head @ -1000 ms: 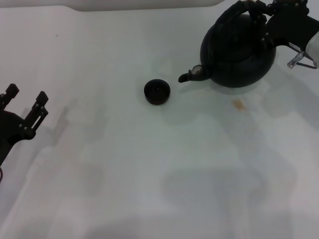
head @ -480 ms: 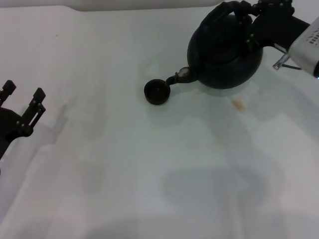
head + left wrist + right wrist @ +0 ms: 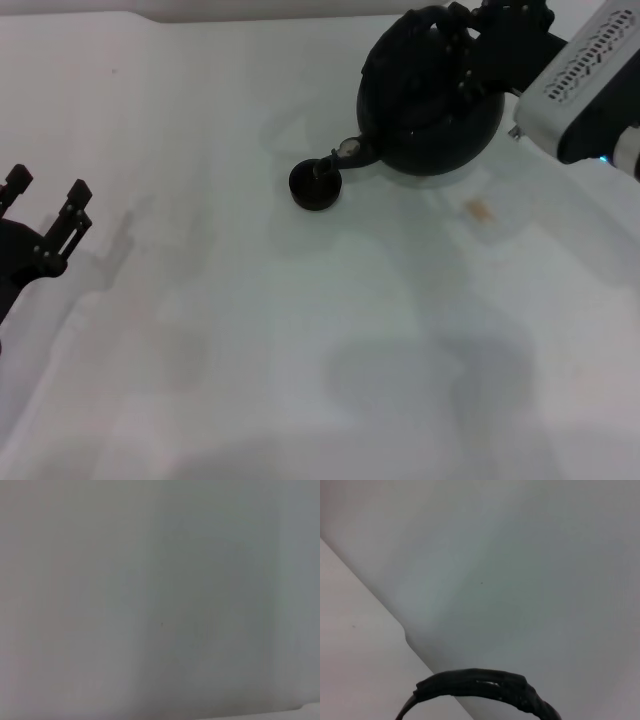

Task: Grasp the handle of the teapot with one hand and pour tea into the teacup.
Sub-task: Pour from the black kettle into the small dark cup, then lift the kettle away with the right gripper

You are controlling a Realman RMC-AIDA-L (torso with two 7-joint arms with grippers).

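The round black teapot (image 3: 425, 105) is held off the white table at the back right, tilted with its short spout (image 3: 335, 163) down over the teacup. The small dark teacup (image 3: 314, 185) stands on the table just left of the pot, the spout tip at its rim. My right gripper (image 3: 478, 30) is shut on the pot's arched handle (image 3: 437, 22). The handle also shows as a black arc in the right wrist view (image 3: 485, 685). My left gripper (image 3: 48, 215) is open and empty at the left edge, far from both.
A small orange-brown stain (image 3: 480, 210) lies on the white table (image 3: 300, 350) right of the cup. The table's far edge (image 3: 200, 18) runs close behind the pot. The left wrist view shows only bare surface.
My right gripper has carried the teapot left toward the cup and tipped it, so the spout went from short of the cup to over its rim. The left arm has barely moved.
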